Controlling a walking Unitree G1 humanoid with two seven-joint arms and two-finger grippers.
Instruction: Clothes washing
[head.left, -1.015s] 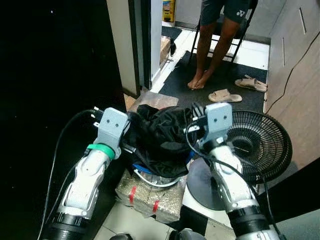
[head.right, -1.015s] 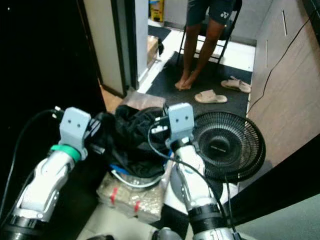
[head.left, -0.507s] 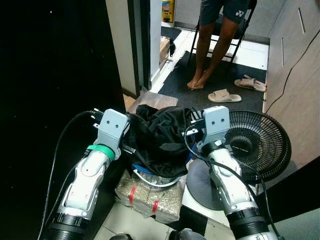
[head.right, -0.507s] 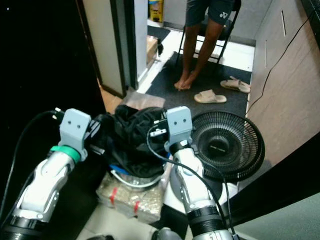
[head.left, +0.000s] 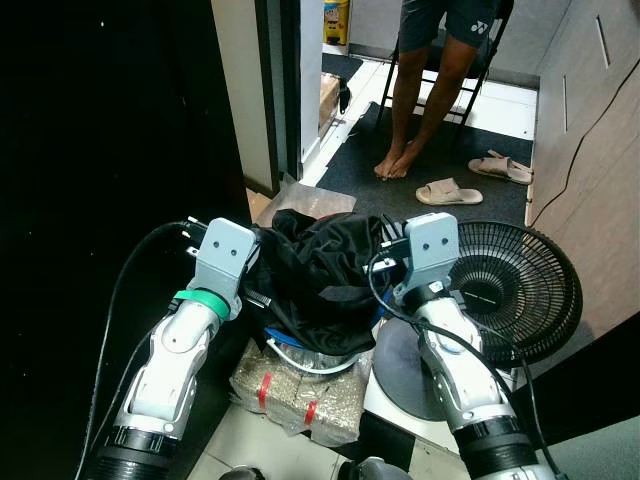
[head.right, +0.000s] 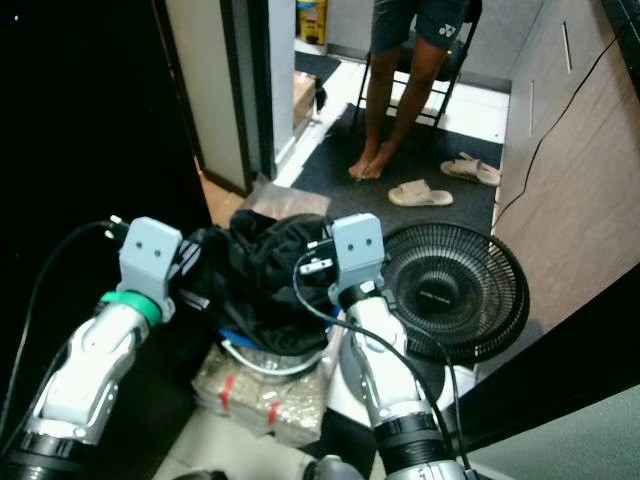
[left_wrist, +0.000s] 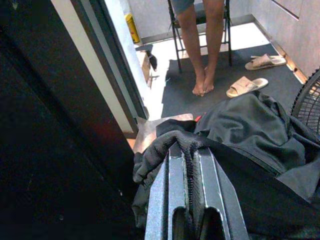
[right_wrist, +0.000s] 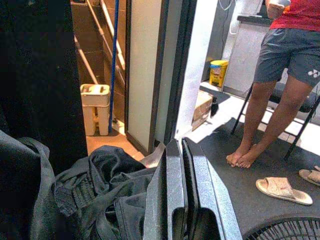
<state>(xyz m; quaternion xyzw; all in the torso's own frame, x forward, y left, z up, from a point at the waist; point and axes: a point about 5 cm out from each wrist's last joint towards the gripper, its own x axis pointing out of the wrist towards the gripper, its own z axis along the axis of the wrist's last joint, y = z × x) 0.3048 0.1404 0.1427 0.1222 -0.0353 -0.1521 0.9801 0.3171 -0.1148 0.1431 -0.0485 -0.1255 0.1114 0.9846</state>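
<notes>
I'm holding a bundle of black clothes (head.left: 320, 275) with my left gripper, and over the last second almost nothing in it has shifted. The head view has drifted slightly, so the fan (head.left: 510, 290) and the doorway sit a touch differently, which I read as my own body moving, not the load. The right arm has eased a little closer to the bundle; the left arm has stayed where it was.

The left gripper (left_wrist: 190, 165) has its jaws clenched on a ribbed fold of the dark fabric, which I can see pinched between them in the left wrist view. The right gripper (right_wrist: 181, 165) has its jaws pressed together, with the clothes lying just beside and below them; I can't tell whether any cloth is actually caught there.

The bundle rests in a blue-and-white basin (head.left: 300, 355) resting on a wrapped package (head.left: 295, 395) on the floor. A person's bare legs (head.left: 415, 95) stand ahead by the chair, with sandals (head.left: 450, 190) nearby.

My judgement: the load is stable, so lifting it and carrying it toward the washer is next.
</notes>
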